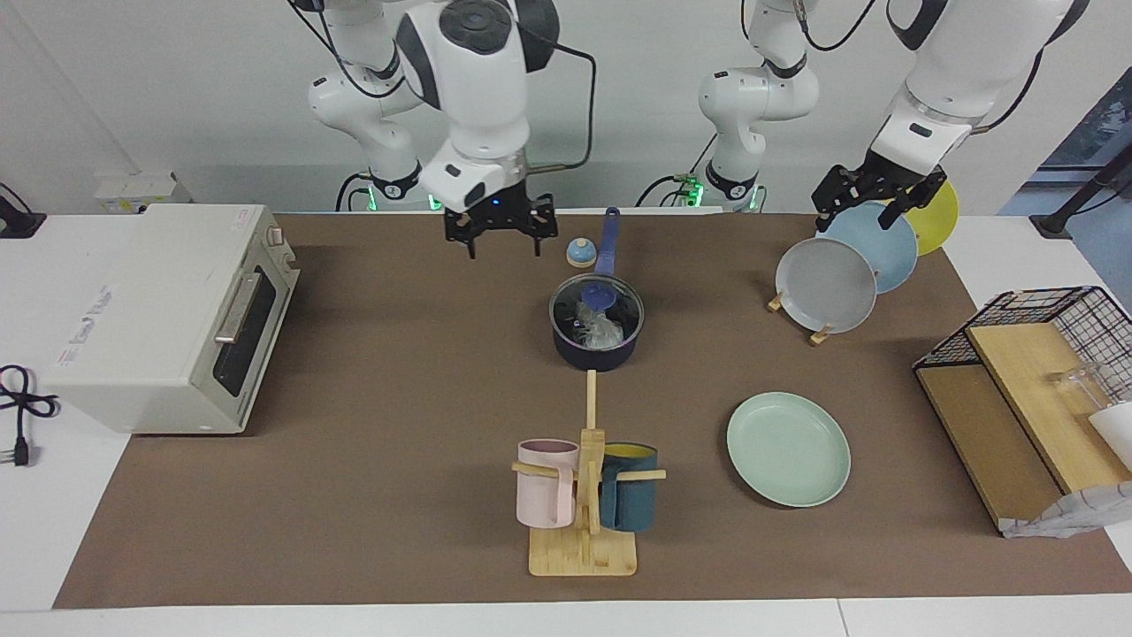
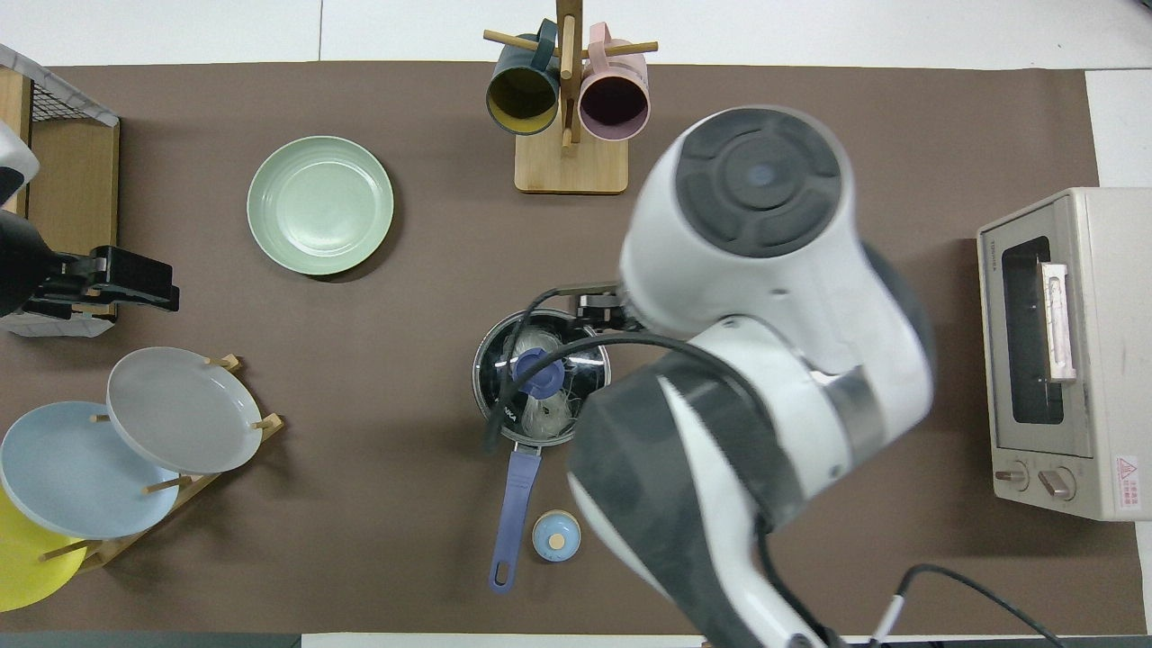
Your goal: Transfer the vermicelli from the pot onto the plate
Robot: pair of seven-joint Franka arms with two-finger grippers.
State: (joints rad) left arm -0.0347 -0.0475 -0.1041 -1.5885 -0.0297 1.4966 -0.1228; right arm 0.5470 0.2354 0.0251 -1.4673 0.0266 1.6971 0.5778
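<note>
The small dark navy saucepan (image 1: 596,332) sits near the middle of the brown table mat (image 1: 380,372), its long blue handle (image 1: 608,241) pointing toward the robots. A clear glass lid with a blue knob (image 1: 600,295) covers it, and through the glass shows a whitish tangle of thin vermicelli (image 1: 598,329) lying inside the pot. Just beside the handle, toward the right arm's end, stands a small round light blue bell-shaped object with a wooden top (image 1: 580,253).

The round pale mint-green plate (image 1: 788,448) lies flat on the mat, farther from the robots than the pot and toward the left arm's end, well apart from the pot and bare.

The right gripper (image 1: 502,241) hangs in the air over the mat, beside the pot toward the right arm's end; its fingers stand apart and hold nothing. The left gripper (image 1: 871,202) hovers farther from the robots than the wooden plate rack (image 1: 800,320) with its grey, light blue and yellow plates; its fingers look spread and empty.

A wooden mug tree (image 1: 585,495) carrying a pink mug (image 1: 546,482) and a dark teal mug (image 1: 630,486) stands farther from the robots than the pot. A cream toaster oven (image 1: 172,314) sits at the right arm's end, and a black wire basket with wooden boards (image 1: 1039,389) at the left arm's end.
</note>
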